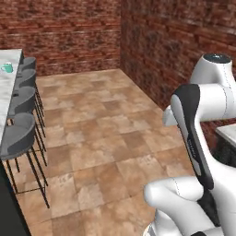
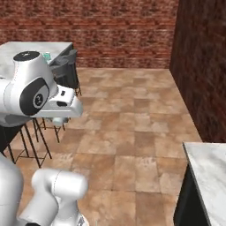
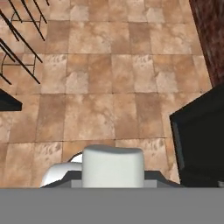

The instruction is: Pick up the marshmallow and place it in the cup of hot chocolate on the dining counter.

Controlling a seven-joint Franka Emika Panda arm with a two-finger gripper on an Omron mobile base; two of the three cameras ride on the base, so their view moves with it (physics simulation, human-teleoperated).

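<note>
Here the arm [image 1: 203,115] stands folded high over the tiled floor [image 1: 106,133], well apart from the cup of hot chocolate [image 1: 7,68] on the dining counter [image 1: 5,87]; whether the gripper is spread or closed cannot be told.

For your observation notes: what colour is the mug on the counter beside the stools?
Teal-green; the mug shows best in the left base view.

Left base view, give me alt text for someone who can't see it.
The white robot arm rises at lower right over a tan tiled floor, with brick walls behind. At far left, a teal mug sits on the marble dining counter, lined by grey bar stools.
</note>
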